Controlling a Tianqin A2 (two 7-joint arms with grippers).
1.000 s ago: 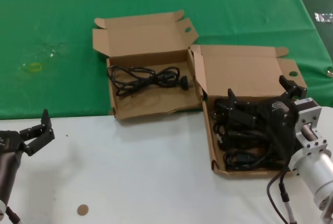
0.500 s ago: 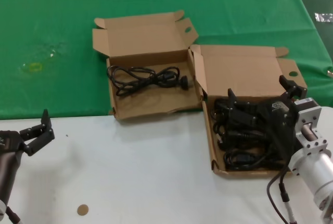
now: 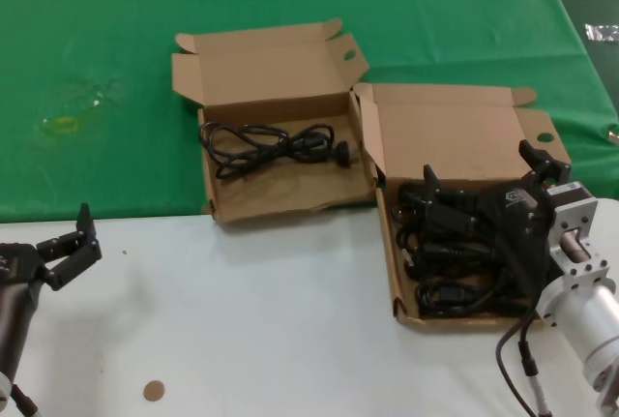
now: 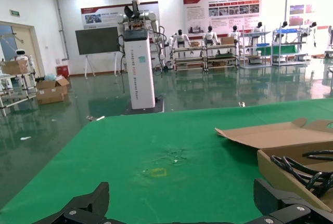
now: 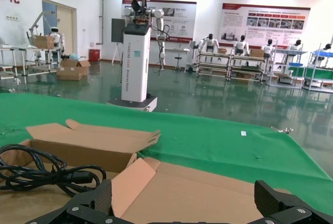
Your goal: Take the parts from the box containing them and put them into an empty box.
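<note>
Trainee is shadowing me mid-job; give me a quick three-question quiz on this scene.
1. True or false: the left box holds just one cord.
2. Which claw hangs over the right box: A left, B right?
3. Fill in: the cloth is ____.
Key: 1 true; 2 B, the right claw, open; 3 green.

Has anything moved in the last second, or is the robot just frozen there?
Nothing visibly changed. The right gripper hangs open over the box full of cords, the left gripper waits open by the green cloth's near edge, and one cord lies in the other box.
</note>
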